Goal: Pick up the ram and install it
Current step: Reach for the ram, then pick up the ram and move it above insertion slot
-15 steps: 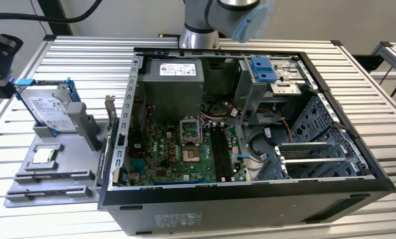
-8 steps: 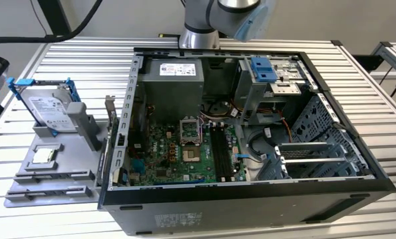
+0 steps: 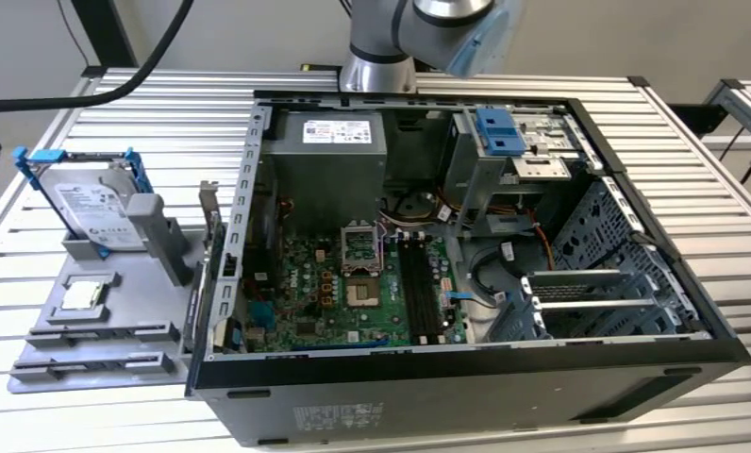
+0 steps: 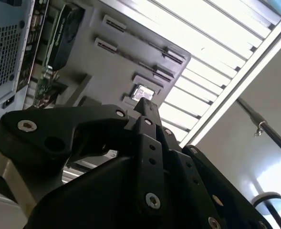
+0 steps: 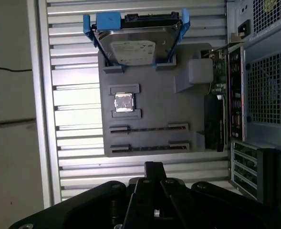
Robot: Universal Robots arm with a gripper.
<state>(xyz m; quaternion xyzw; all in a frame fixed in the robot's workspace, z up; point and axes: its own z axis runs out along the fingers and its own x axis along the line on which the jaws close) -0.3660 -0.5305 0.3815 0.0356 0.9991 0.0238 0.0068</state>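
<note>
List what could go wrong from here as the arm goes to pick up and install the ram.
1. The ram seems to stand on edge as a thin strip in the grey tray; the shut end effector could miss or tilt it.
2. The hard drive and small chip sit on the same tray, so a stray approach may knock them.
3. The motherboard slots lie deep in the case, near cables; the ram could snag or seat crooked.

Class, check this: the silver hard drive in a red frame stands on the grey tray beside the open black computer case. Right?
No: the exterior view shows the frame is blue. The silver hard drive does stand on the grey tray beside the open black computer case.
</note>
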